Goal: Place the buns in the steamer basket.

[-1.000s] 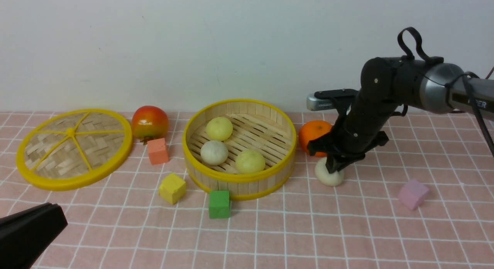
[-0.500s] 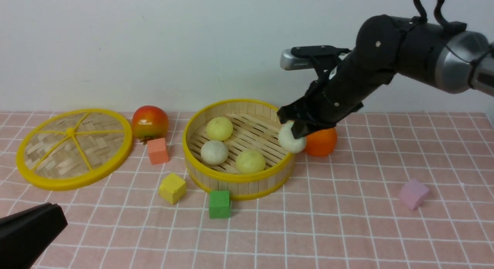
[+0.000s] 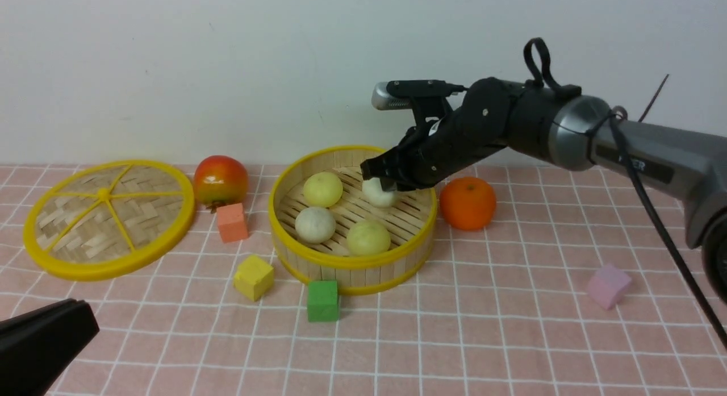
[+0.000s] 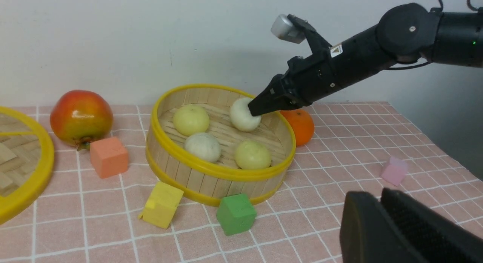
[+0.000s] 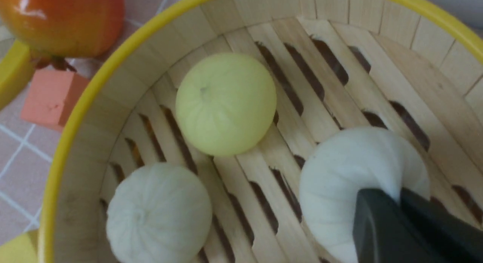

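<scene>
Off-white bun [image 3: 379, 194], round with no long axis, gripped by right pincer [image 3: 387, 182] inside steamer basket [image 3: 352, 262], left pincer's [image 4: 381, 214] state unclear

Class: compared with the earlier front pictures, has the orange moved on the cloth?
No. The orange has stayed in place, just right of the steamer basket whose rim it nearly touches.

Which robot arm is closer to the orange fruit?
The right. Its right gripper is over the steamer basket, just beside the orange. The left gripper sits far off at the near left corner.
</scene>
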